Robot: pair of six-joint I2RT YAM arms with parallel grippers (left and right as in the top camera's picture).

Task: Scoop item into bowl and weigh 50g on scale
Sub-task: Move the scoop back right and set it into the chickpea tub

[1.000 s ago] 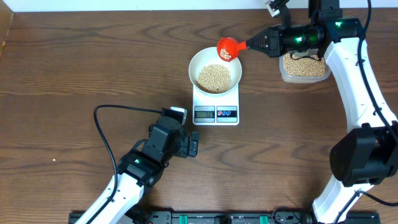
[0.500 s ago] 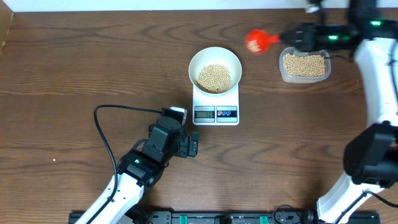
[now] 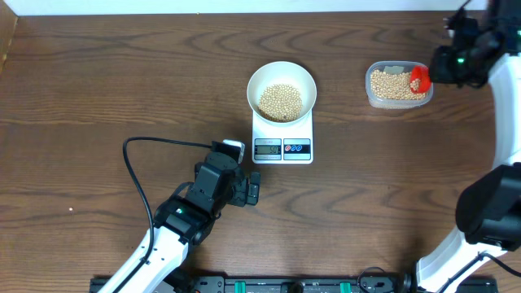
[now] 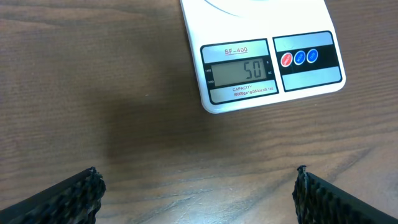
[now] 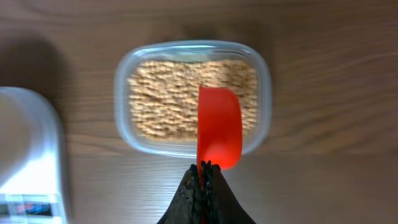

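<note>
Surface: brown wood-grain table (image 3: pixel 98 81).
Left gripper (image 4: pixel 198 186): fingers spread wide, nothing held, near the scale (image 3: pixel 282 138).
Display (image 4: pixel 242 73): 50 shown.
Beans (image 3: pixel 281 101): small, round, beige, heaped in white bowl (image 3: pixel 254 81) on scale.
Right gripper (image 5: pixel 204 171): pinched on red scoop (image 5: pixel 219 127) over bean-filled clear tub (image 3: pixel 368 85).

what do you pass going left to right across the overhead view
black cable loop → white bowl → clear tub → right gripper, which holds the red scoop at the tub's right end
</note>
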